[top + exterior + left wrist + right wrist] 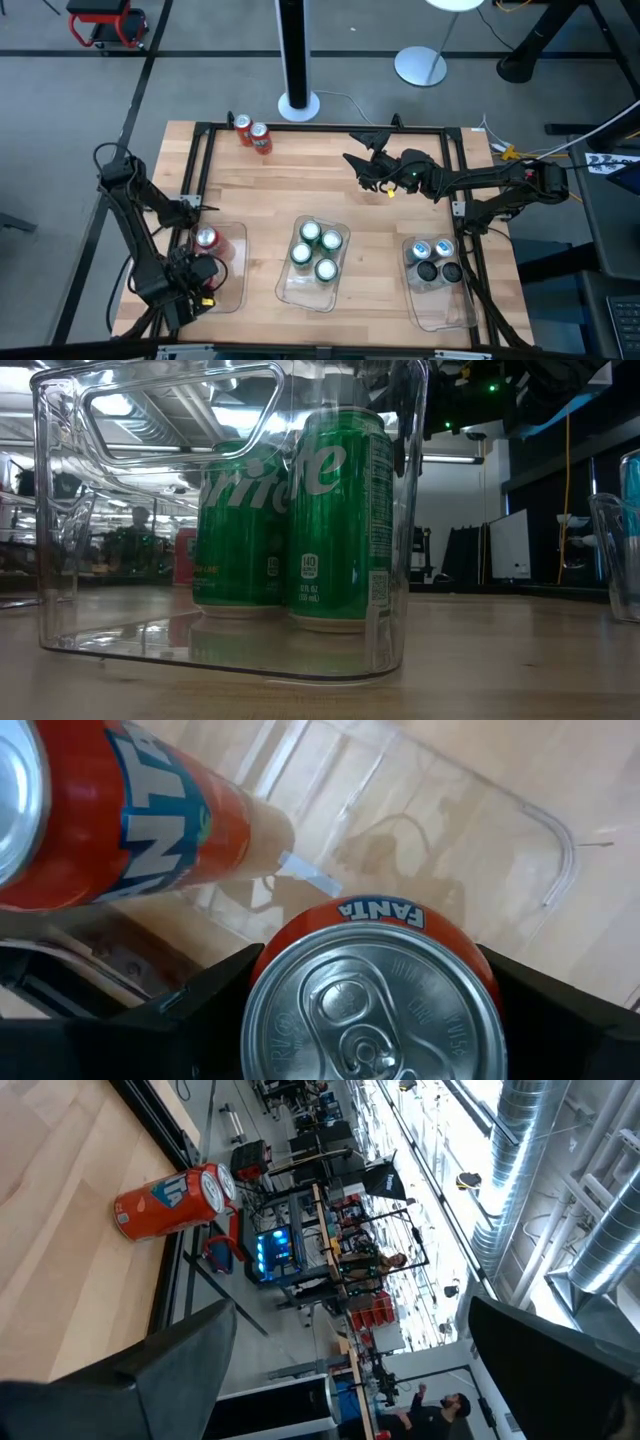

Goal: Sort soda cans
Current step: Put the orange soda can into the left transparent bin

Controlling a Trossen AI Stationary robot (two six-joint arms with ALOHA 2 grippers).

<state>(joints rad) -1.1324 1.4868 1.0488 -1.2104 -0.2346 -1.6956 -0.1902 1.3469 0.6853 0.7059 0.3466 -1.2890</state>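
Seen from above: the left gripper (197,272) stood over the left tray (237,296) at about 8 o'clock on the table, its fingers clamped on the sides of a red can (372,995) held upright, silver top toward the wrist. A second red can (206,238) stood in the same tray, just beside the held one toward 12 o'clock. The middle tray (290,290) held four green cans (317,250); the right tray (440,305) held four silver-blue and dark cans (436,258). Two red cans (252,133) remained upright at 11 o'clock near the far edge. The right gripper (362,168), fingers spread wide and empty, hung at about 1 o'clock; the pair lay toward 9 o'clock from it, long axes vertical. Judged by position, the right arm was nearer them, the left being occupied.
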